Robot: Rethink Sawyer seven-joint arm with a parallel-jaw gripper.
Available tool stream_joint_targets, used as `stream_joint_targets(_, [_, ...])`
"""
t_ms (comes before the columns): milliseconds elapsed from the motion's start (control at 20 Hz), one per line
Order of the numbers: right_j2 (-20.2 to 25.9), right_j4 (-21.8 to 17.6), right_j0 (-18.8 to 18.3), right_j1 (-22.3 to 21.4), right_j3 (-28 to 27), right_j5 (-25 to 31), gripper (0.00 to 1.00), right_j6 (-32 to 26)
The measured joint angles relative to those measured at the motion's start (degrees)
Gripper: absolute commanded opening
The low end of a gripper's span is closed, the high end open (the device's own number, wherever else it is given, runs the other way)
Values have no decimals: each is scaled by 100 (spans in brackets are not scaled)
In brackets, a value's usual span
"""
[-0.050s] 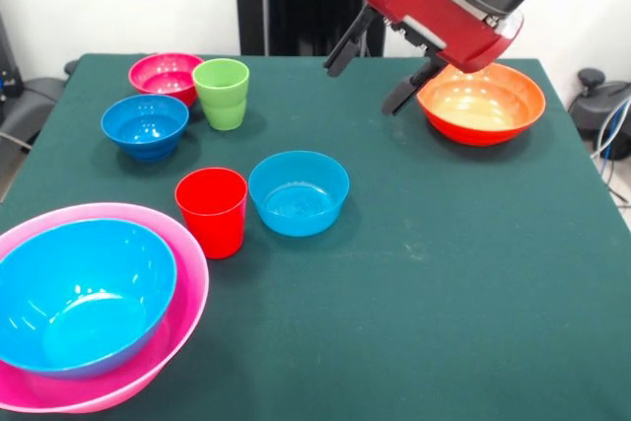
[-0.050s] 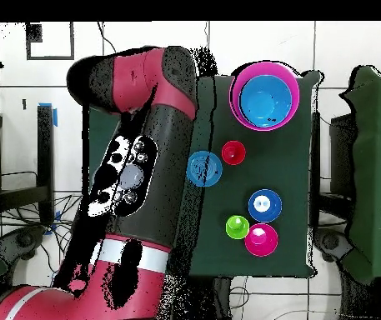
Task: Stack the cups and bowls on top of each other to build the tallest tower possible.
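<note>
On the dark green worktop [image 1: 444, 263], the tower [image 1: 89, 313] so far is one large light blue bowl nested in the huge pink bowl at the near left corner. Apart from it stand two cups, red [image 1: 212, 210] and green [image 1: 221, 93], and four single bowls: two blue, one magenta, one orange [image 1: 481, 104]. White walls stand behind, and the hand [image 1: 373, 76] hangs open and empty above the cloth, just beside the orange bowl.

You had a Sawyer arm [image 2: 135, 167] in glossy red shells with black joint sections. Behind the jaws sat a rounded red wrist housing [image 1: 434, 7], ringed by a silver band below a black cuff. The gripper [image 1: 375, 76] carried two slim black fingers [image 1: 347, 46]. From overhead, a black panel held round silver buttons.
</note>
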Motion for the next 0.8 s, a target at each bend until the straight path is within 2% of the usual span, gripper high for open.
stream_joint_targets(800, [-64,2,236,117,438,-730,100,466])
